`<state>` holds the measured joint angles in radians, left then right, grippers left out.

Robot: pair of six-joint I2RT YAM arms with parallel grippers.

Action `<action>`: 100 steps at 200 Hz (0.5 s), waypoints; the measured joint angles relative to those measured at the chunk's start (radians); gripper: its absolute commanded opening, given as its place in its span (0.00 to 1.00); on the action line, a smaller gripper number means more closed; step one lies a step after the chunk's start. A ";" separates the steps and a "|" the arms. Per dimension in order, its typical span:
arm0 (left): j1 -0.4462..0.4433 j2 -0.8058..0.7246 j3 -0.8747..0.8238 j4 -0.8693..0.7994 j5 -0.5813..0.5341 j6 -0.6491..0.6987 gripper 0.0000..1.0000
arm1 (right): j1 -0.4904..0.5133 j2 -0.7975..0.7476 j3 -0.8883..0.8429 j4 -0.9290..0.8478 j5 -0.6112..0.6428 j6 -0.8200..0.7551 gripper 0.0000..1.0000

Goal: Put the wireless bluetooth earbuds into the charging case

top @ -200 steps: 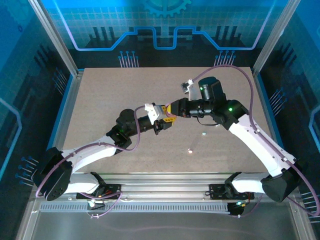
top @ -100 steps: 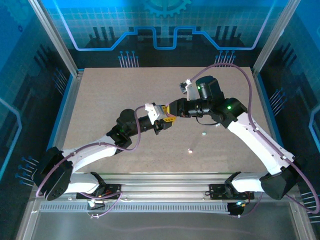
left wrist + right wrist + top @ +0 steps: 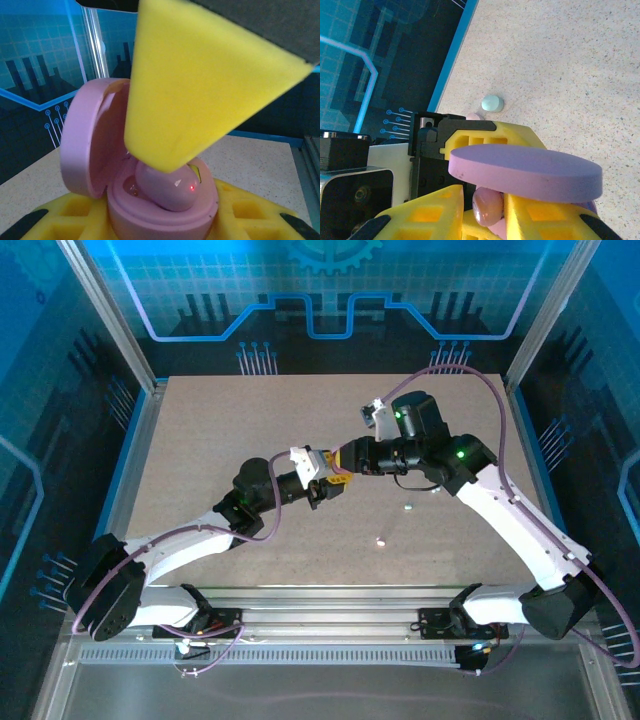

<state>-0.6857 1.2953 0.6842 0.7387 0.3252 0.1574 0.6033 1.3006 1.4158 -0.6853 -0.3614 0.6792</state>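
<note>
Over the speckled tan bench [image 3: 200,440], left jaws pinch an open pink oval plastic charging case [image 3: 120,200], lid [image 3: 85,145] up. A glossy pink earbud [image 3: 165,192] sits in its well, right jaws straddling it; pinching or loose, cannot tell. A pale green earbud [image 3: 492,103] lies on the bench.

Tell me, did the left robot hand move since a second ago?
No. The left gripper, shut on the pink charging case, stays just as far up and left of the pale earbud lying on the table.
</note>
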 measured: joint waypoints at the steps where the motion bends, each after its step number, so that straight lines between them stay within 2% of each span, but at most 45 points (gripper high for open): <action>1: 0.000 0.000 0.000 0.000 0.000 0.000 0.37 | 0.000 0.000 0.000 0.000 0.000 0.000 0.30; 100: 0.000 0.000 0.000 0.008 0.000 0.000 0.37 | 0.001 -0.028 0.013 -0.024 0.021 0.000 0.32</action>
<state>-0.6857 1.2953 0.6842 0.7464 0.3252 0.1574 0.6041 1.2728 1.4292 -0.7097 -0.3405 0.6792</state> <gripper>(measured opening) 0.383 0.321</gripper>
